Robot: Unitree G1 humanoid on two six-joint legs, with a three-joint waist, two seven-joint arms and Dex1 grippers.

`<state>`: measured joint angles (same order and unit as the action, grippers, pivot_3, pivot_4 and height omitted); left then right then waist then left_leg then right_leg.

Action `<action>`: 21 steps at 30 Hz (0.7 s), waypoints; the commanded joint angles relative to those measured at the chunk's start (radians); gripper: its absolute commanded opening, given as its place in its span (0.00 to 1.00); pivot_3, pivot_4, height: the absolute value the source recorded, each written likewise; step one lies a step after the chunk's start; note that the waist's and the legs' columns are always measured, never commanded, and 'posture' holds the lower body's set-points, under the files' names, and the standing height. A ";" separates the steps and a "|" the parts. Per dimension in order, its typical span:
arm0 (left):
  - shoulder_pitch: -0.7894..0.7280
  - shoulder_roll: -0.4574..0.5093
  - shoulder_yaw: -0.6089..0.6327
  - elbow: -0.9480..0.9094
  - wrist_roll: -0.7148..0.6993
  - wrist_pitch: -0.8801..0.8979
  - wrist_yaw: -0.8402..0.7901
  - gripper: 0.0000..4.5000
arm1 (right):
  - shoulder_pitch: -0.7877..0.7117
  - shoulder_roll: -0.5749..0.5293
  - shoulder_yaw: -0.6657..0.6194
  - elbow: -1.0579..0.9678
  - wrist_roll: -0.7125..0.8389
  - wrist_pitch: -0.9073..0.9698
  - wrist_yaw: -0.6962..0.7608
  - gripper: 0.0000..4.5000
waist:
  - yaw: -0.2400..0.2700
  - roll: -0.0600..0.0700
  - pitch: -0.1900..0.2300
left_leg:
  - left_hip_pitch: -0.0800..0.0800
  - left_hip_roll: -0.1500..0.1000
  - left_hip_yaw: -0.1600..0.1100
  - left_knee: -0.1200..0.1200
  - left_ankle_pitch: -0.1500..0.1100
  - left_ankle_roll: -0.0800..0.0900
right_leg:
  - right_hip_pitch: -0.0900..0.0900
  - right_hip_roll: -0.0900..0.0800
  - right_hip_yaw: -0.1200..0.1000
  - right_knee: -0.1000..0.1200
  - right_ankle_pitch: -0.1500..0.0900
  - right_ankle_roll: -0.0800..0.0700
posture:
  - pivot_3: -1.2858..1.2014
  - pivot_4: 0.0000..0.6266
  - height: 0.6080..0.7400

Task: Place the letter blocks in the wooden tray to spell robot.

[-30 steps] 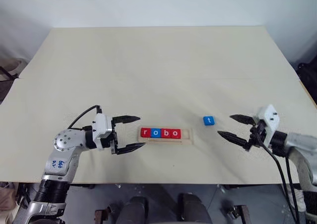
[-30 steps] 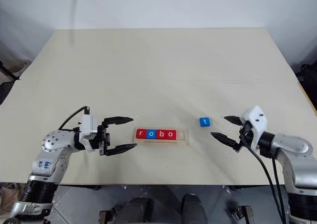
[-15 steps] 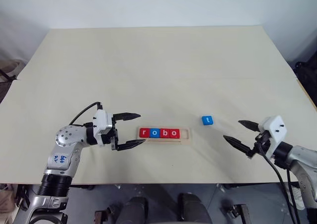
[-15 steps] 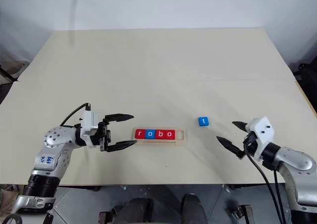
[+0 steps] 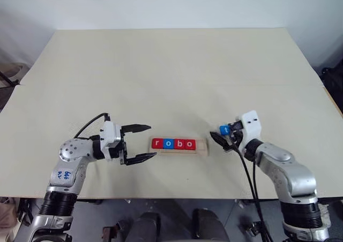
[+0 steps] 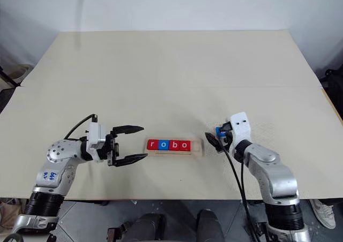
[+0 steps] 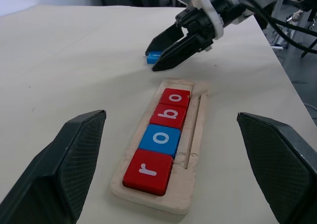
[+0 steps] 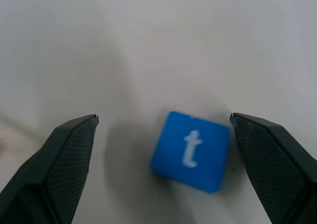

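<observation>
The wooden tray [image 5: 201, 145] lies near the table's front edge. It holds a red r [image 5: 157, 143], a blue o [image 5: 168, 143], a red b [image 5: 179, 143] and a red o [image 5: 189, 143] in a row; its right end slot is bare. A blue t block [image 8: 190, 151] lies flat on the table just right of the tray. My right gripper [image 5: 223, 134] is open, tilted down over the t block, with one finger on each side and neither touching it. My left gripper [image 5: 153, 141] hangs open just left of the tray, holding nothing.
The cream table [image 5: 171, 76] stretches wide and bare behind the tray. Its front edge runs beneath both arms. Black cables trail from each wrist.
My right gripper has swung left and forward from the table's right side to the t block and now straddles it. The left gripper and the tray's blocks have not moved.
</observation>
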<state>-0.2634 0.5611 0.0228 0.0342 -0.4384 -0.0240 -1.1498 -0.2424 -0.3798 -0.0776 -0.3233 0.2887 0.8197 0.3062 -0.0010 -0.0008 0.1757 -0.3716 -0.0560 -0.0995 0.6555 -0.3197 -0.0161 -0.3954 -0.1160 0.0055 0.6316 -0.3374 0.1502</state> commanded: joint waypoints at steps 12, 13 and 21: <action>0.008 0.010 0.021 -0.046 -0.007 -0.006 0.008 1.00 | 0.015 0.030 -0.020 -0.142 -0.031 0.107 -0.106 0.33 | -0.002 0.000 0.000 | 0.000 0.000 0.000 -0.001 0.000 0.000 | -0.002 0.000 0.000 0.004 0.000 0.000 | 0.52 0.24 1.00; 0.006 0.009 0.018 -0.044 -0.007 -0.006 0.007 1.00 | 0.020 0.023 -0.032 -0.158 -0.028 0.119 -0.107 0.33 | -0.002 0.000 0.000 | 0.000 0.000 0.000 -0.001 0.000 0.000 | -0.002 0.000 0.000 0.004 0.000 0.000 | 0.52 0.24 1.00; -0.006 0.003 0.008 -0.026 -0.008 -0.005 -0.012 1.00 | 0.125 0.052 -0.112 -0.348 0.014 0.273 -0.133 0.33 | -0.001 0.000 0.000 | 0.000 0.000 0.000 -0.002 0.000 0.000 | -0.002 0.000 0.001 0.004 0.000 0.000 | 0.52 0.24 1.00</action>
<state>-0.2608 0.5647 0.0252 0.0169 -0.4387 -0.0234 -1.1552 -0.1300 -0.3404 -0.1711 -0.6024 0.2810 1.0682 0.1827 -0.0017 -0.0008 0.1757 -0.3716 -0.0559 -0.0993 0.6533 -0.3197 -0.0161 -0.3970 -0.1156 0.0061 0.6359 -0.3375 0.1502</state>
